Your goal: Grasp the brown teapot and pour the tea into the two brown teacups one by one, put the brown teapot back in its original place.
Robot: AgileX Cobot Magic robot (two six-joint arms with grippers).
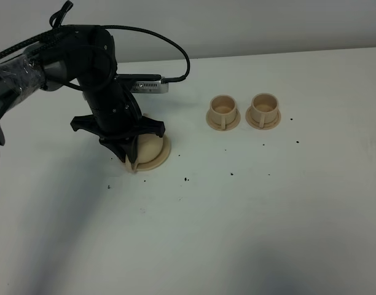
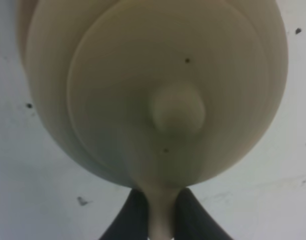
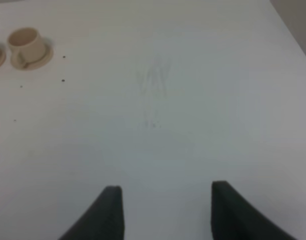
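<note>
White counter (image 1: 268, 221) fills every view, dotted with small dark specks (image 1: 185, 179). Over it the brown teapot (image 1: 148, 147) is held just off its wide saucer (image 1: 163, 157), of which only a crescent of rim shows past the pot. The left tool (image 1: 132, 161) reaches over the teapot from above and is clamped on its loop handle (image 2: 160, 220). The left wrist view shows two dark fingers (image 2: 130, 220) pressed to either side of that pale strip, which the picture edge cuts off. That view is soft and is filled by the dome and the lid knob (image 2: 178, 107).

From the high camera the black arm (image 1: 105, 86) covers most of the pot, so spout and knob are hidden there. Well apart from the teapot, on the side away from the arm, stand the nearer teacup (image 1: 223, 106) and, just beside it, the farther teacup (image 1: 263, 104). Each sits on a small saucer (image 1: 263, 123). Their insides are too small to judge.

The right tool (image 3: 165, 212) lies outside the high view. Its own wrist view shows its fingers (image 3: 110, 215) standing apart over the counter, gripping nothing, with one cup far off and a second saucer cut by the frame edge.
</note>
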